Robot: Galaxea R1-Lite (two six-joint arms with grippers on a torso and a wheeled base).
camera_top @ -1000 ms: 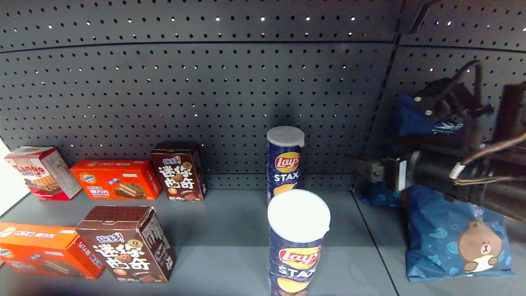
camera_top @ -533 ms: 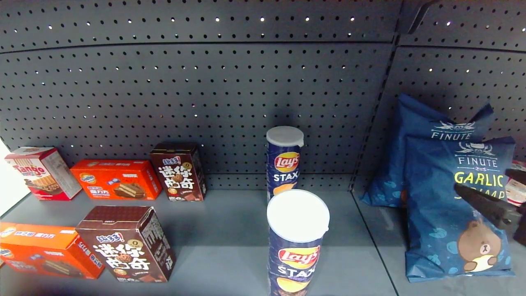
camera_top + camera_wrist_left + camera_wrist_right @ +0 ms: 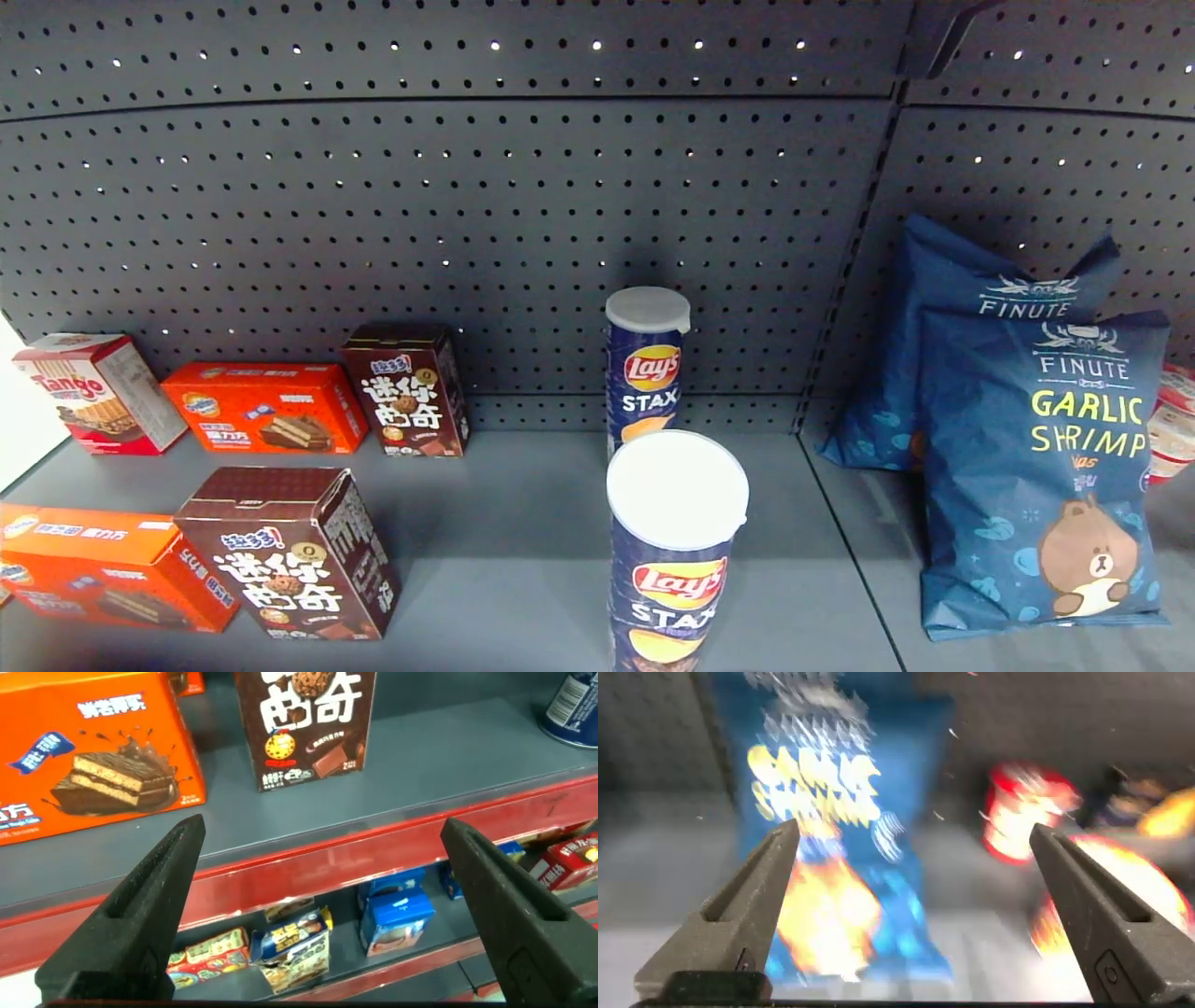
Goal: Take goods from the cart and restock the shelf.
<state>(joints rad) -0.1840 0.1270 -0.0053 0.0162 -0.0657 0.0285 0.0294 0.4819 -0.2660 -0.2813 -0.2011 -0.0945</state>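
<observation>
L end effector (image 3: pixel 322 833) spread by shelf (image 3: pixel 439 761); R end effector (image 3: pixel 913 838) spread

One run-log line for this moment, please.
left gripper: open, empty, before shelf | right gripper: open, empty, facing front blue bag

Left gripper (image 3: pixel 322 826), right gripper (image 3: pixel 915 829), matte dark-grey tapered wedges

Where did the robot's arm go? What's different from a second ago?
The right gripper, open and empty, drew back rightward, away from the front blue bag. That bag, the rear blue bag, the front chip can, the rear chip can and the snack boxes stayed put.
</observation>
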